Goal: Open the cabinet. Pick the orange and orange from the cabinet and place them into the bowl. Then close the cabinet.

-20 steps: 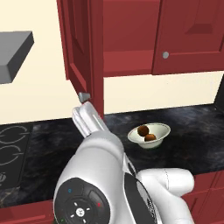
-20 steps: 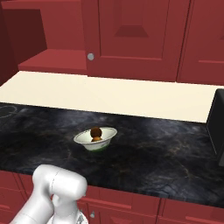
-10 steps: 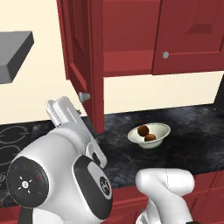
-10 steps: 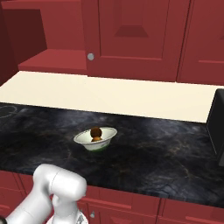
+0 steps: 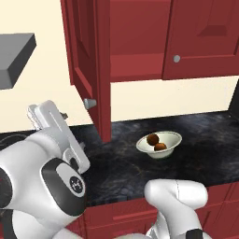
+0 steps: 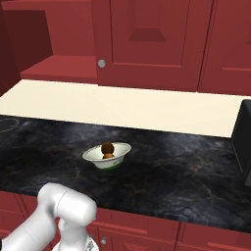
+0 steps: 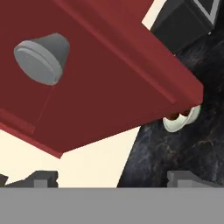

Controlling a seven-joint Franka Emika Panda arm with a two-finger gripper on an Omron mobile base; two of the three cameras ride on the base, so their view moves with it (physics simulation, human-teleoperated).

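Already the oranges (image 5: 156, 142) lay in the bowl (image 5: 173, 138) — beyond the open door (image 7: 100, 78) facing the empty, wide-open gripper (image 7: 116, 177), its knob (image 7: 41, 59) close ahead — positioned, I judge, to push the cabinet (image 5: 140, 37) shut.

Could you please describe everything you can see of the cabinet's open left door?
The open door is dark red with a raised-panel face, looking like painted wood. It stands swung out from the cabinet, edge-on toward the left base camera, its lower edge above the black counter. A small round grey knob sits near its lower corner. The open gripper is beside the knob, touching nothing.
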